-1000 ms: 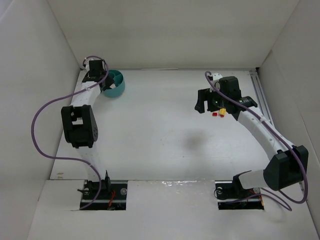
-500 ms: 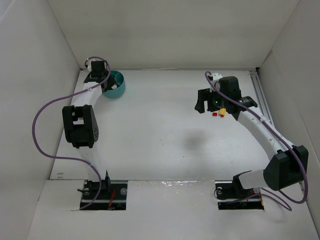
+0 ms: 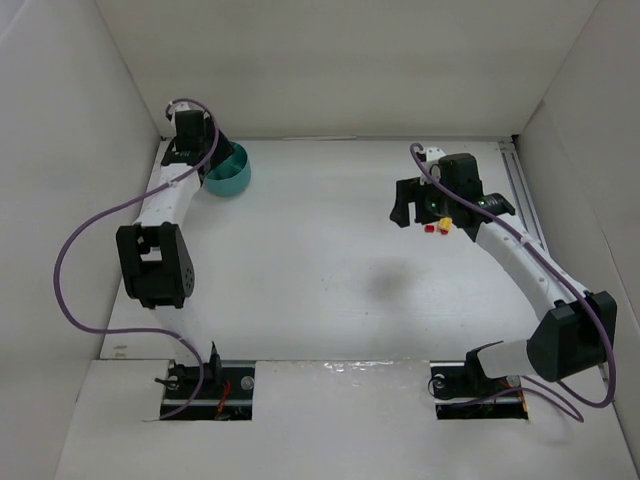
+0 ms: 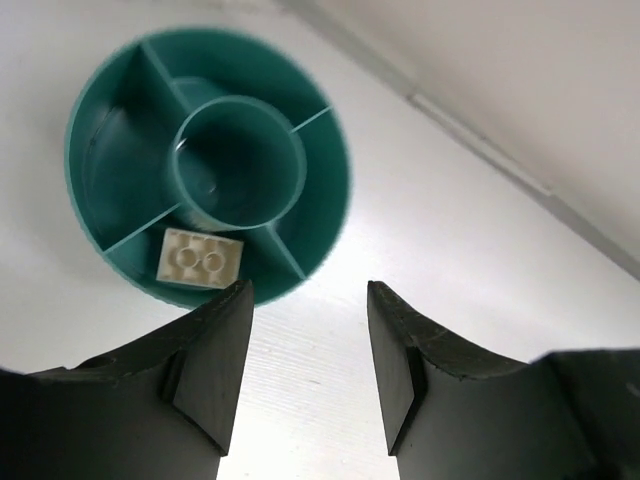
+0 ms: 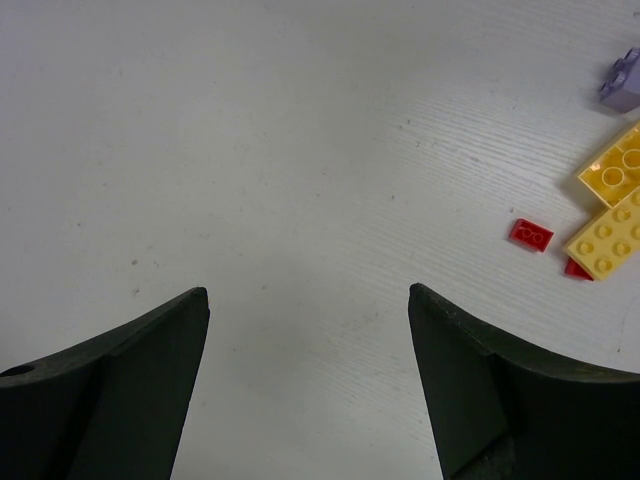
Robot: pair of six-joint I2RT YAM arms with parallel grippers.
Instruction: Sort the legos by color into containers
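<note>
The left pincer [image 4: 310, 335] stands apart with nothing between its jaws, hanging above the counter [image 4: 480, 250] at the near edge of the teal bowl [image 4: 115, 175]. One pale brick [image 4: 200, 257] lies flat in the bowl's nearest outer compartment (the round middle cup holds nothing). The right pincer [image 5: 308, 305] is spread wide and holds nothing, over bare counter. Off to its right lie two yellow bricks [image 5: 612, 236] touching each other, a small red brick [image 5: 531, 234] just beside them, and a purple brick [image 5: 625, 82] farther back.
</note>
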